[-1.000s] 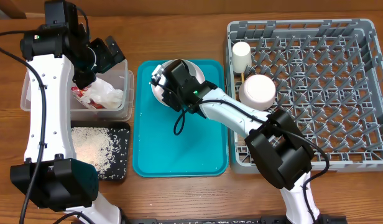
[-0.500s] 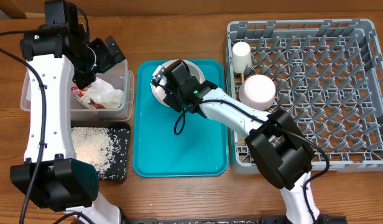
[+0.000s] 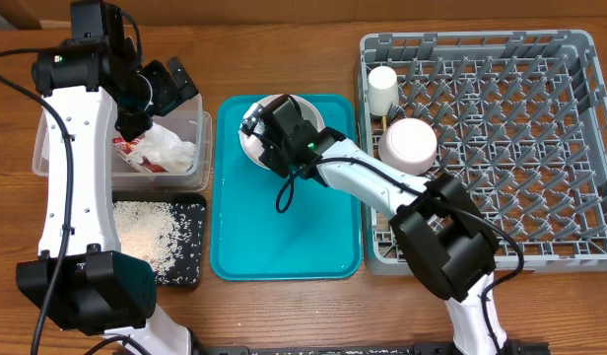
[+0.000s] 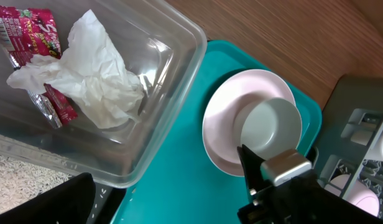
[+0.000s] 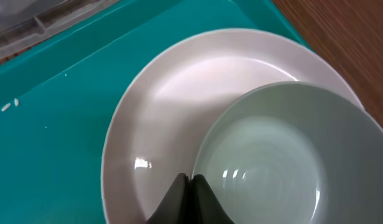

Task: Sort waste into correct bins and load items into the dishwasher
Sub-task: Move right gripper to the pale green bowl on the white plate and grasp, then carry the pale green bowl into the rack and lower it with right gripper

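A: Right gripper?
B: My right gripper is pressed together, tips touching the bowl at its rim. The rim is caught between them. The arm lies across the rack's near-left corner and the teal tray.
A: Bowl location?
B: Sitting off-centre on the plate. The plate is at the far end of the teal tray, which lies mid-tabletop.
A: Left side?
B: My left gripper is spread wide, nothing in it, above the tub at its far-right corner.
A: Waste?
B: Tissue and wrapper are in the tub, touching, tissue partly over the wrapper. Rice is piled in the black tray, at the tabletop's near-left, just beside the tub's near wall. A couple of grains also lie on the teal tray beside the plate.
A: Rack?
B: Rack takes the tabletop's right side, just beside the teal tray. Cup is in its far-left corner; second bowl is near it along the left wall.
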